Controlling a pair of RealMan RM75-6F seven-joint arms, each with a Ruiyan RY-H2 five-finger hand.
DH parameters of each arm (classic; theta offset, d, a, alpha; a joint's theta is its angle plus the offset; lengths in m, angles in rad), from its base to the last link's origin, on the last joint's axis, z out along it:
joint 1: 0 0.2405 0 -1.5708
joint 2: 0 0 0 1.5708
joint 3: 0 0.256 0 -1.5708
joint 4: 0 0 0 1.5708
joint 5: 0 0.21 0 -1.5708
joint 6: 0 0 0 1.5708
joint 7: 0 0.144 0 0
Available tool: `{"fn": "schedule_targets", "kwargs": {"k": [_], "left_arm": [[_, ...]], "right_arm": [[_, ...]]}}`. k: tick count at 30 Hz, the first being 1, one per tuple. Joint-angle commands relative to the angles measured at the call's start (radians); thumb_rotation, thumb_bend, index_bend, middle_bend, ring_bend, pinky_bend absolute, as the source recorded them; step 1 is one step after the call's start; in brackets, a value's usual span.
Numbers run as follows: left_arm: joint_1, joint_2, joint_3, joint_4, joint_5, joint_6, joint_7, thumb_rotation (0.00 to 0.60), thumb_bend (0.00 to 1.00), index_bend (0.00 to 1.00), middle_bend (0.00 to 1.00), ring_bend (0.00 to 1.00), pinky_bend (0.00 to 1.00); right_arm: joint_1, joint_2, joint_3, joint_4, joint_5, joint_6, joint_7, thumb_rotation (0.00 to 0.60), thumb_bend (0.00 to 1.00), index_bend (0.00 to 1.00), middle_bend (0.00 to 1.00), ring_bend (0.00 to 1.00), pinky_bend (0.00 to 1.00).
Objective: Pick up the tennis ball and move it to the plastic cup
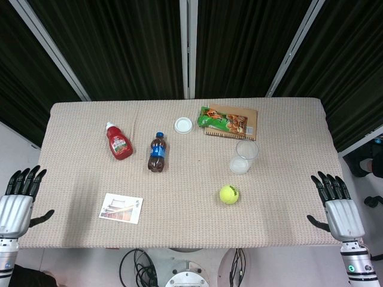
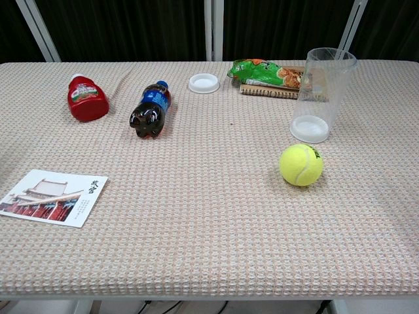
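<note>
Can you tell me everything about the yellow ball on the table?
The tennis ball is bright yellow-green and fuzzy-looking, with a pale curved seam and small dark print on one side. It sits on the woven beige tablecloth, just in front of the clear plastic cup but not touching it. No hand touches it.

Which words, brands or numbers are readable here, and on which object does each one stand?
None reads clearly.
Postcard: dark characters at its upper right, too small.
Tennis ball: dark mark, blurred.
Cola bottle: blue label, unreadable.
Ketchup bottle: label blurred.
Snack bag: print unreadable.
</note>
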Motion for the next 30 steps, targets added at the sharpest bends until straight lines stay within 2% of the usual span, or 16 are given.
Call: {"fn": "schedule_targets", "kwargs": {"k": [1,11,14,22,30], "left_arm": [[-0.003,0.003,0.0,-0.004,-0.001,-0.007,0.004,0.6,0.03,0.0,0.0,0.0,0.0],[-0.007,0.007,0.001,-0.024,0.006,-0.01,0.016,0.6,0.03,0.0,0.0,0.0,0.0],[-0.011,0.009,-0.001,-0.028,0.009,-0.01,0.01,0.6,0.03,0.0,0.0,0.0,0.0],[-0.013,-0.007,0.002,-0.025,0.013,-0.014,0.012,0.6,0.03,0.0,0.0,0.0,0.0],[-0.009,-0.016,0.006,-0.017,0.01,-0.014,0.01,0.6,0.03,0.0,0.0,0.0,0.0]], "right_arm": [[-0.001,-0.004,-0.001,0.007,-0.008,0.008,0.01,0.6,0.04,0.0,0.0,0.0,0.0],[0.002,0.013,-0.006,-0.009,-0.017,-0.002,0.002,0.6,0.05,0.0,0.0,0.0,0.0],[0.025,0.004,-0.007,-0.008,-0.052,-0.015,-0.008,0.6,0.05,0.0,0.0,0.0,0.0],[0.143,-0.015,-0.009,-0.108,-0.09,-0.197,-0.157,0.6,0.07,0.0,0.0,0.0,0.0],[0.264,-0.122,0.027,-0.11,0.014,-0.409,-0.279,0.6,0.12,0.0,0.0,0.0,0.0]]}}
